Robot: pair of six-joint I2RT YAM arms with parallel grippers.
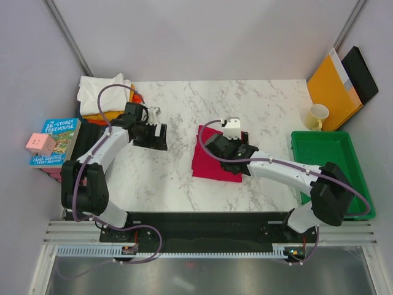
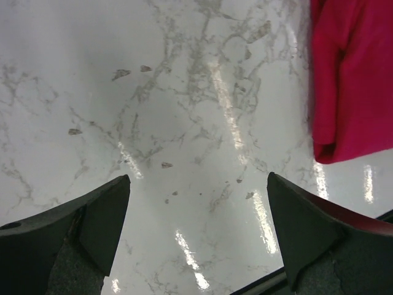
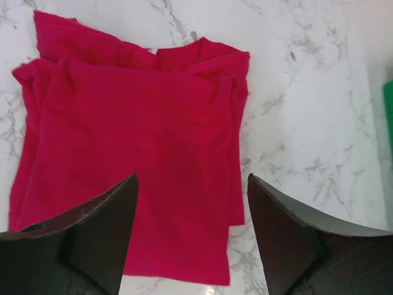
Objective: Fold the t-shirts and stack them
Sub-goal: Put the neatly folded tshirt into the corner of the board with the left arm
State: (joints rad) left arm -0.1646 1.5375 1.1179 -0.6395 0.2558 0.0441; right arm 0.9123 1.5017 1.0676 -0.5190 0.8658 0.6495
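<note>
A crimson red t-shirt [image 1: 212,161] lies folded into a rectangle on the marble table; it fills the right wrist view [image 3: 135,153] and shows at the right edge of the left wrist view [image 2: 353,80]. My right gripper [image 1: 236,153] hovers open over the shirt's right part [image 3: 193,196], holding nothing. My left gripper [image 1: 161,136] is open and empty above bare marble [image 2: 196,203], left of the shirt. A pile of other t-shirts, white [image 1: 101,89] on top of yellow-orange [image 1: 101,115], sits at the back left.
A green plastic tray [image 1: 347,184] stands at the right edge. A cream cup [image 1: 317,115], an orange-yellow envelope [image 1: 331,89] and a black folder [image 1: 363,74] are at the back right. Books [image 1: 55,141] with a pink cube [image 1: 40,144] are at the left.
</note>
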